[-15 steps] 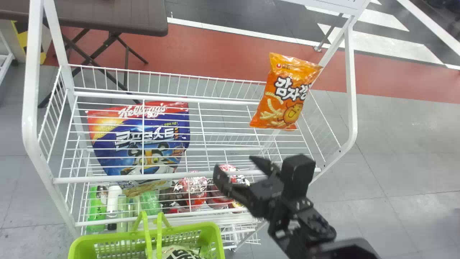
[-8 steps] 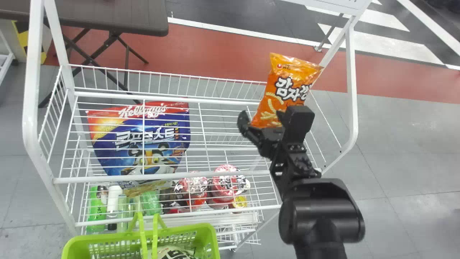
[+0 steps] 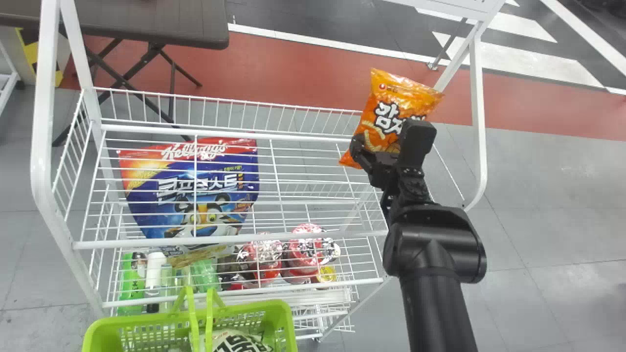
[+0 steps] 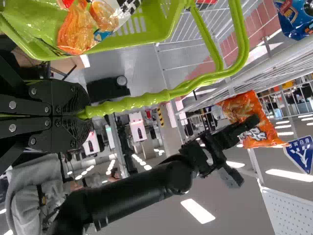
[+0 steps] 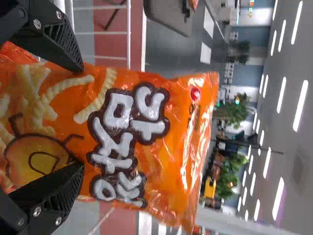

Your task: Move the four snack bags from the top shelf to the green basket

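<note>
One orange bag (image 3: 391, 95), long axis upright, faces the right hand (image 3: 388, 134).

One orange snack bag (image 3: 398, 90) and one big blue-and-red bag (image 3: 195, 181) at the one white wire rack (image 3: 43, 146); lower there, two round red-and-white packs (image 3: 307, 247). One green basket (image 3: 257, 307) — at least one snack bag (image 3: 237, 342) in it, exact count hard to tell. One dark table (image 3: 146, 19). Grippers: two — one left gripper (image 4: 87, 114), one right gripper (image 3: 389, 137).
</note>
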Controlling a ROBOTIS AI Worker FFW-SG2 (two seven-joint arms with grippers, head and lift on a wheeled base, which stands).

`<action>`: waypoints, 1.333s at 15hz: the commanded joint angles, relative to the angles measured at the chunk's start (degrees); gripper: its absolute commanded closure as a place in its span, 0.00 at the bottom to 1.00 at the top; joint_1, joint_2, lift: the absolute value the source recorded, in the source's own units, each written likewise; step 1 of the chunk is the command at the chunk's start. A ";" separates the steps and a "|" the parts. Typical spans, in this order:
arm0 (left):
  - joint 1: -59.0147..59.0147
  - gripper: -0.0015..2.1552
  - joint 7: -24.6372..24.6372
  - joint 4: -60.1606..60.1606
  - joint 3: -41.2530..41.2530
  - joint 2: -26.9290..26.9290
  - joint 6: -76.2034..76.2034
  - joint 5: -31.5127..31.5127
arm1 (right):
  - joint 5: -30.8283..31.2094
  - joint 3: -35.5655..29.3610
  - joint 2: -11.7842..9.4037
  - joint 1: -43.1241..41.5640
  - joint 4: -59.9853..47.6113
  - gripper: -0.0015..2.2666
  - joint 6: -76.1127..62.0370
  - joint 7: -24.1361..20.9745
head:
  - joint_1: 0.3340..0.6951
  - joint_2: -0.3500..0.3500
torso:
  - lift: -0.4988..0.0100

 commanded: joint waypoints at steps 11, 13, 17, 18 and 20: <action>-1.59 0.77 1.49 -0.09 0.52 -0.26 0.18 -0.01 | -13.32 -1.91 0.49 19.49 -26.43 0.99 0.37 5.76 | 1.00 0.00 | 0.98; -1.95 0.77 1.67 0.08 0.52 -0.35 0.18 -0.01 | -16.40 -0.68 0.58 26.70 -34.96 0.99 0.90 7.34 | 1.00 0.00 | 0.98; -2.30 0.77 1.58 0.34 0.69 -0.44 0.18 -0.01 | -22.90 0.11 0.76 36.80 -48.49 0.99 19.18 12.00 | 1.00 0.00 | 0.98; -2.38 0.77 1.49 0.34 0.69 -0.53 0.35 0.08 | -23.16 -0.24 0.76 38.03 -51.48 0.99 27.62 13.76 | 1.00 0.00 | 0.98; -2.30 0.77 1.41 0.34 0.87 -0.96 0.35 0.16 | -23.69 -0.24 0.58 41.46 -57.19 0.99 41.15 17.71 | 1.00 0.00 | 0.98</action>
